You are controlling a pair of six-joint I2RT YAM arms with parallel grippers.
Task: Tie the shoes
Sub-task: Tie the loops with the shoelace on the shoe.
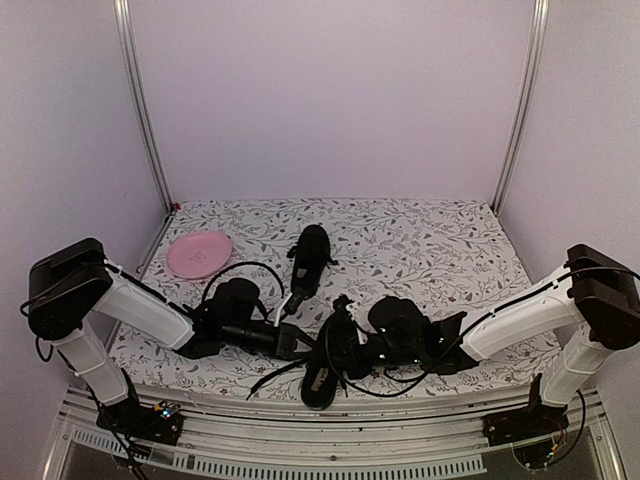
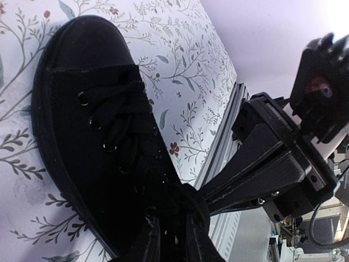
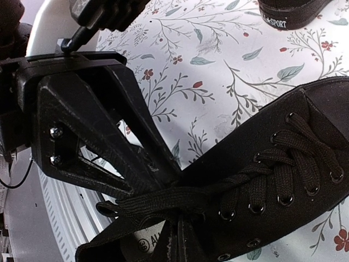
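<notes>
One black shoe (image 1: pixel 322 372) lies at the table's near edge between my two grippers; it fills the left wrist view (image 2: pixel 92 120) and the right wrist view (image 3: pixel 283 164). My left gripper (image 1: pixel 300 342) (image 2: pixel 175 221) is partly open at a black lace at the shoe's opening. Its fingers converge on the flat lace band (image 3: pixel 163 202) in the right wrist view. My right gripper (image 1: pixel 347 352) (image 3: pixel 183 229) is shut on the lace from the opposite side. The second black shoe (image 1: pixel 310 258) lies apart at the table's middle, and its sole shows in the right wrist view (image 3: pixel 289 13).
A pink plate (image 1: pixel 198 253) sits at the far left of the floral tablecloth (image 1: pixel 430 250). The metal table rail (image 1: pixel 330 440) runs right under the near shoe. Black cables loop around both wrists.
</notes>
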